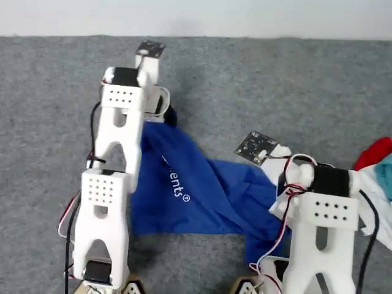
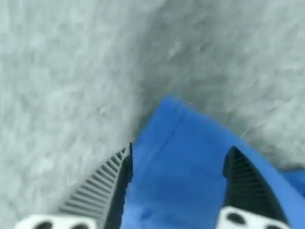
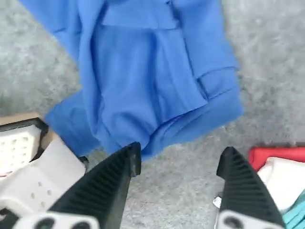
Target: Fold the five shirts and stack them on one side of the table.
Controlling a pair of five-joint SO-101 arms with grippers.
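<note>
A rumpled royal-blue cloth shirt (image 1: 196, 190) lies spread on the grey felt-covered table (image 1: 275, 79). The left gripper (image 2: 181, 150) hangs over the shirt's far corner with its jaws apart. The blue edge lies between them, but they are not clamped on it. The right gripper (image 3: 182, 149) is above the shirt's opposite, bunched end, its jaws likewise spread wide and holding nothing. Near that end of the blue shirt sits a loose heap of red, white and teal shirts (image 1: 375, 165), unfolded.
</note>
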